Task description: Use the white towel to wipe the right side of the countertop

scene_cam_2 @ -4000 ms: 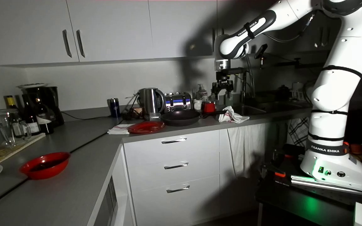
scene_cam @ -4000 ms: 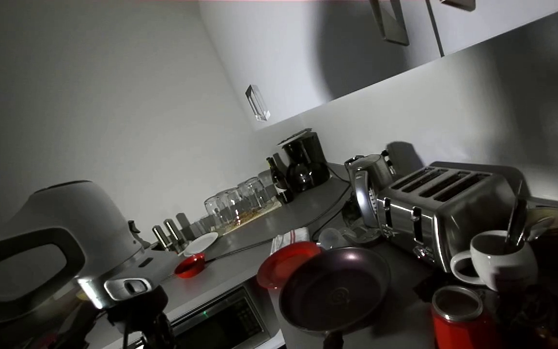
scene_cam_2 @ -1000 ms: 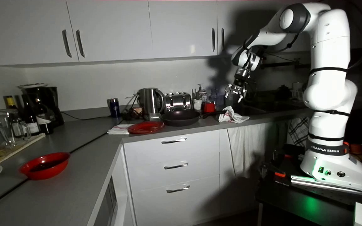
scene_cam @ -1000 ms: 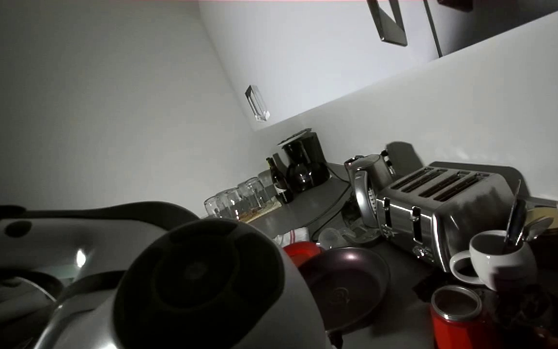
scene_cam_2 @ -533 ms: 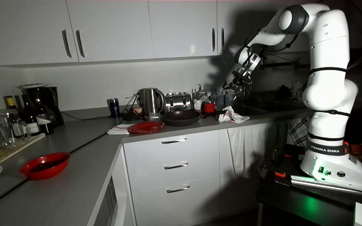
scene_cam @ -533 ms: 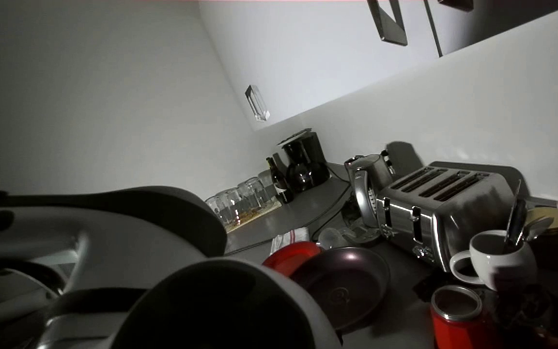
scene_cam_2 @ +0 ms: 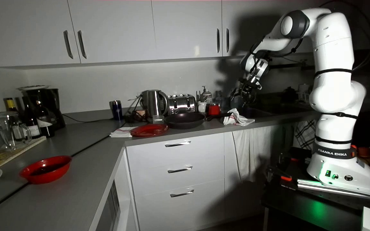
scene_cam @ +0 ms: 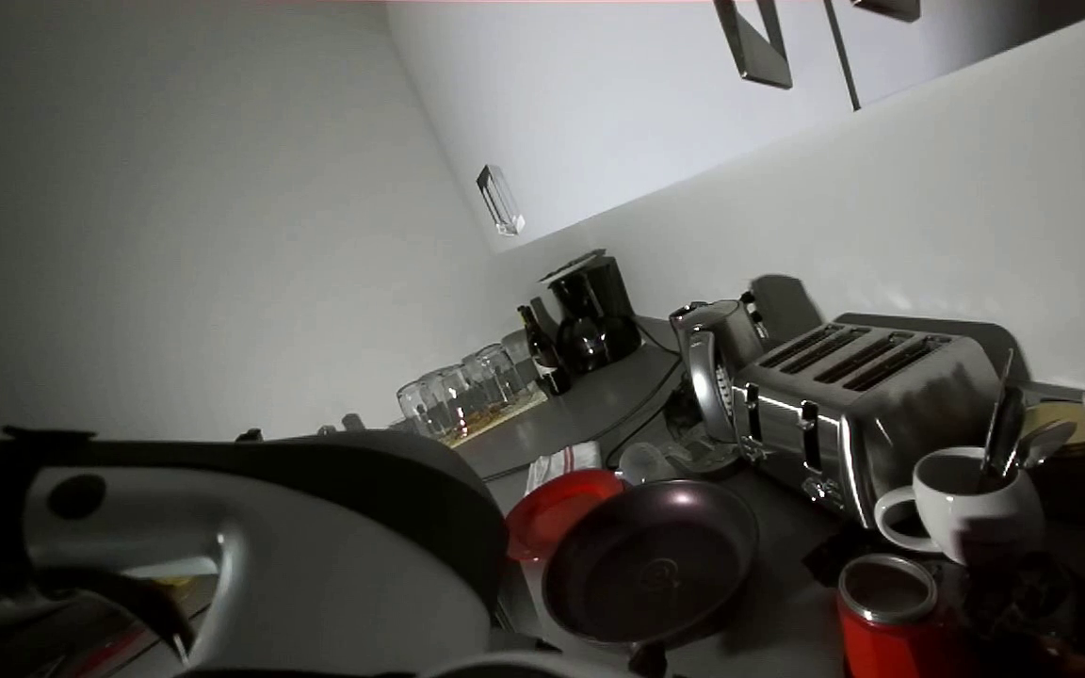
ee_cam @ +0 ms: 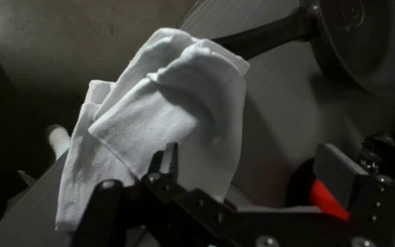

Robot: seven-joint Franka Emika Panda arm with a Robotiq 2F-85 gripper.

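The crumpled white towel (scene_cam_2: 236, 118) lies on the grey countertop (scene_cam_2: 92, 154) near its front edge, beside the sink. It fills the middle left of the wrist view (ee_cam: 190, 89) and lies over the end of the pan handle. My gripper (scene_cam_2: 241, 98) is tilted above and behind the towel in an exterior view. In the wrist view my gripper (ee_cam: 248, 159) is open, its jaws wide apart with nothing between them. The left finger overlaps the towel in that view; contact cannot be told. In the exterior view with the toaster close up, the arm shows but the gripper does not.
The dark pan (scene_cam_2: 185, 120) has its handle pointing at the towel. A red jar (scene_cam_2: 214, 109), white mug (scene_cam: 976, 508), soap bottle (scene_cam_2: 206, 95) and toaster (scene_cam_2: 181, 103) stand behind. A red plate (scene_cam_2: 149, 130) and folded cloth (scene_cam_2: 122, 132) lie left; the sink (scene_cam_2: 259, 112) is right.
Since the earliest frames the gripper has moved right in an exterior view, from upright to tilted. In the last half second it has turned and shifted slightly. The towel has not moved.
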